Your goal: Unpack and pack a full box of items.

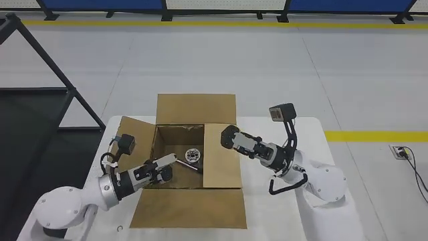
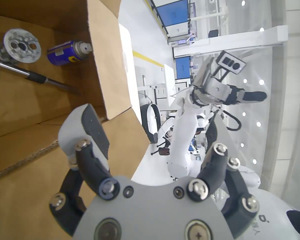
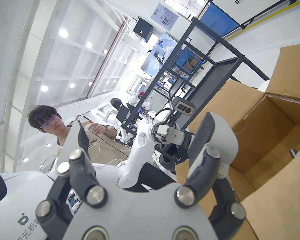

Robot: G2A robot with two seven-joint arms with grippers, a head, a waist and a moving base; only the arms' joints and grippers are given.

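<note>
both jaws wide open n empty, L arm [image 1: 124,182] cld clip the box [image 1: 221,164] wall going for the spray can [image 2: 63,55]

Arms [image 1: 324,184] are glossy white with black cable loops [image 2: 239,123]; left end effector [image 2: 151,118] has a grey plate [image 2: 152,208], silver screws [image 2: 197,189], black pads [image 2: 95,128].

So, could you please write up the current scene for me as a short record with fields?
Container: cardboard box on the white table, flaps folded out
Contents: metal wheel, blue spray can, metal rod with a dark grip, all lying on the box floor
Left gripper: open, empty, at the box's left edge
Right gripper: open, empty, above the box's right flap
</note>
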